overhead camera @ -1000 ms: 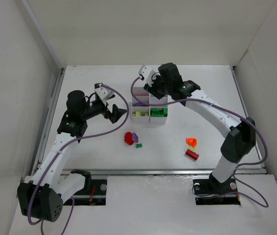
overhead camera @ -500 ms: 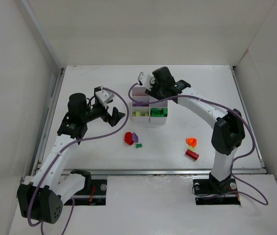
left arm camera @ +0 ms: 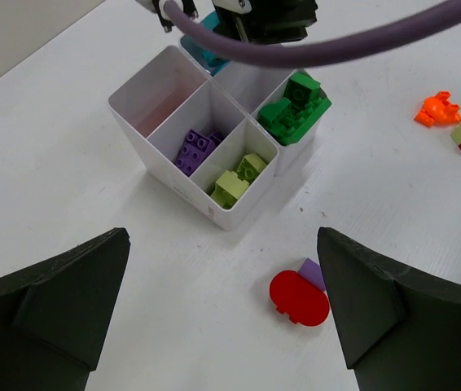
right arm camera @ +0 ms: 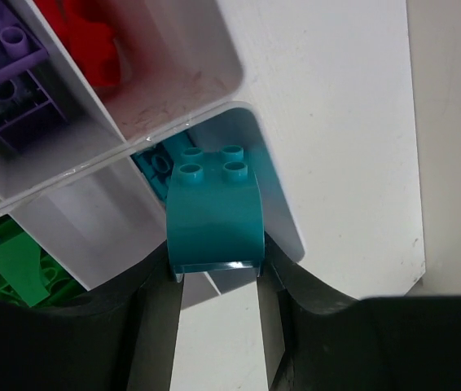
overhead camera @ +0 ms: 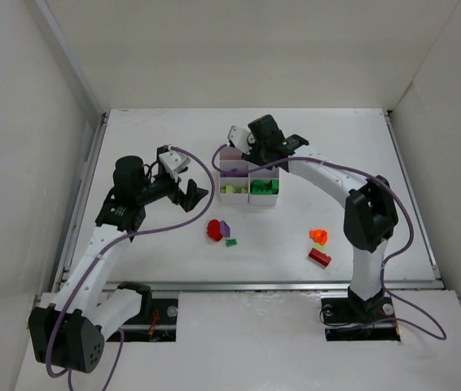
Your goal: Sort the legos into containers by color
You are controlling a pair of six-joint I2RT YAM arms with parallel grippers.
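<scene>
The right tool (right arm camera: 217, 270) is clenched on a cyan brick (right arm camera: 217, 213), one dark finger against each side and four studs showing. It hangs over the far-right compartment of the white tray (left arm camera: 161, 167), where a second cyan piece (right arm camera: 155, 165) lies inside. The tray sits on the white bench (overhead camera: 361, 130), toward the far middle.

The other compartments:
- **Far-left:** a red piece (right arm camera: 84, 41).
- **Middle-left:** purple bricks (left arm camera: 196, 149).
- **Near-left:** yellow-green bricks (left arm camera: 239, 177).
- **Near-right:** a heap of green bricks (left arm camera: 296, 106).
- **Middle-right:** I cannot tell what it contains.

The left tool (left arm camera: 218, 314) is released — its two dark fingers spread wide, nothing between them. It hovers above the bench, to the left of the tray and a little nearer.

Loose pieces lie on the bench nearer than the tray:
- A round red disc (overhead camera: 213, 231) touches a small purple brick (overhead camera: 225, 227).
- A tiny green brick (overhead camera: 231, 242) lies just nearer than those two.
- Well apart to the right is an orange piece (overhead camera: 318, 236).
- Just nearer than the orange piece is a red brick (overhead camera: 320, 258), with a yellow-green bit against its far end.
</scene>
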